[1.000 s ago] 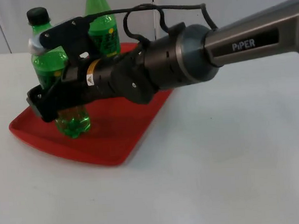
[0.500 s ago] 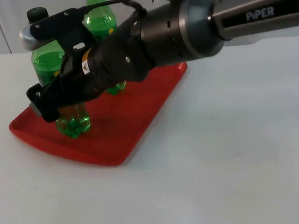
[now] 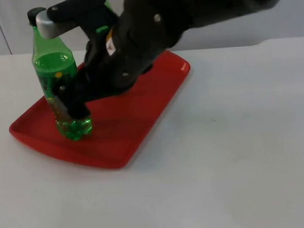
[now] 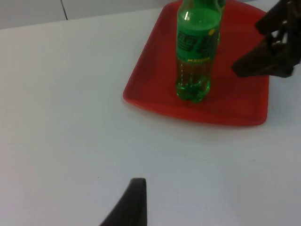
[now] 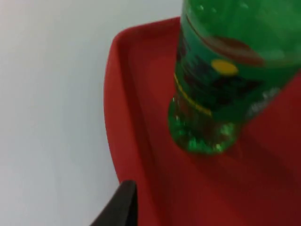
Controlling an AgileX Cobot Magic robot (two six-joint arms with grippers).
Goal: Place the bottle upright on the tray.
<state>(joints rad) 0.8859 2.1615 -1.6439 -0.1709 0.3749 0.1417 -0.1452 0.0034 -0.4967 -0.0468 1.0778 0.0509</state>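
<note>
bottle (image 4: 198,52) label print, unreadable, no other text

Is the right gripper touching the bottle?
Apart. In the left wrist view, red tray shows between the right gripper and the upright bottle. The top view alone hides the gap.

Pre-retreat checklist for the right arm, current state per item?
1. Green bottle upright: ok.
2. Its base on the red tray, inside the rim: ok.
3. Black cap on: ok.
4. Right gripper released from the bottle: ok; it sits open, apart from the bottle.
5. Left gripper clear, waiting over the white table: ok.
</note>
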